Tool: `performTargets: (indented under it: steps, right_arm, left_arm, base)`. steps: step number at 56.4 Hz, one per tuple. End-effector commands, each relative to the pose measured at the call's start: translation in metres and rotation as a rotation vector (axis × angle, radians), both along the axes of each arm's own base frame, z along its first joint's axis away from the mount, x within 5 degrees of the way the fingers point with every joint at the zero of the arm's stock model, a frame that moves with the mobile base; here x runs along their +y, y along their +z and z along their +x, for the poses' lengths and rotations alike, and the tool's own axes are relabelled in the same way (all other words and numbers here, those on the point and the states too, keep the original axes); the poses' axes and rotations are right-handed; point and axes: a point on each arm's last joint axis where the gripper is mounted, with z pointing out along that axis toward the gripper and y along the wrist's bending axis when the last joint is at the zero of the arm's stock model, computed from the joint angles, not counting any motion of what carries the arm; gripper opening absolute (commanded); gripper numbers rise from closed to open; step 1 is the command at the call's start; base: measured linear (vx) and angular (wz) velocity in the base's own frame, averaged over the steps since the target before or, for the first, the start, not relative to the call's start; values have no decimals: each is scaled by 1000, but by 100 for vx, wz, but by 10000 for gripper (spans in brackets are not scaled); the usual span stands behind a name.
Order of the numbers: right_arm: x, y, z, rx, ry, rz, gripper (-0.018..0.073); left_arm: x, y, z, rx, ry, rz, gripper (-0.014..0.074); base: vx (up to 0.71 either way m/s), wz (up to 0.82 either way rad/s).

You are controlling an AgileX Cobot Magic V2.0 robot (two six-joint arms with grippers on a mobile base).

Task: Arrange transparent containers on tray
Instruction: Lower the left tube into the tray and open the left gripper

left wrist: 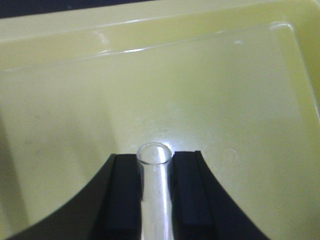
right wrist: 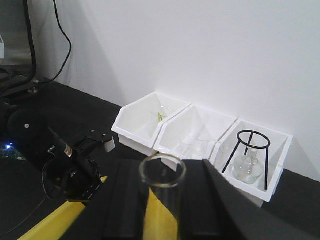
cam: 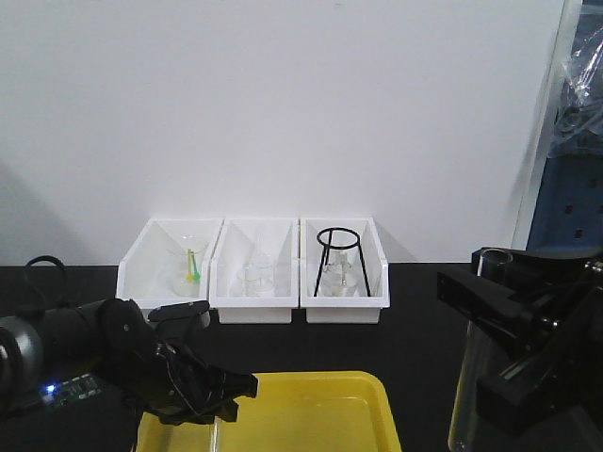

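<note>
Test tubes, clear glass, two, one held in each gripper.

First tube [left wrist: 156,200]: clamped between the black fingers [left wrist: 122,195] of the left gripper [cam: 226,394], open rim pointing forward. It is held low over the floor of the yellow tray [left wrist: 75,100]. Whether it touches the floor cannot be told. In the front view the tray's 9 o'clock edge is covered by this gripper and its arm.

Second tube [cam: 474,358]: held upright with the rim at the top, and the jaws of the right gripper [cam: 490,330] are closed on its upper part. It is located at 3 o'clock of the tray, outside the raised rim, above the black table [cam: 415,301].

Surroundings: three white bins are set side by side, touching, at 12 o'clock of the tray and against the white wall.
- Left bin [cam: 155,259]: a clear beaker [cam: 188,268] with a green item inside.
- Middle bin [cam: 231,273]: clear glassware, kind not determinable.
- Right bin [cam: 372,273]: a black wire tripod [cam: 336,254] standing over a clear flask [right wrist: 247,169].

Black cables [right wrist: 62,45] are seen at 10 o'clock in the right wrist view.
</note>
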Motion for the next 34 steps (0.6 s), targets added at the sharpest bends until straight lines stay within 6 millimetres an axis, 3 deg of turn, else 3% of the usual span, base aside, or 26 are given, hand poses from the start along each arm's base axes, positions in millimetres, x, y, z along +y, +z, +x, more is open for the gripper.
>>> performTargets:
  steps: [1,22,34]
  right_arm:
    - [-4,19,-2,-109,-16,55,-9]
    - [-4,19,-2,-109,-16,55,-9]
    - [-4,19,-2,-109,-16,55,-9]
  left_arm:
    - [-3,31,4,-105,38,-61,51]
    - [-1,28,4,-114,10,-11,397]
    - [0,28,4,-123,-3,11,436]
  base:
    - [0,0]
    - [0,0]
    - [0,0]
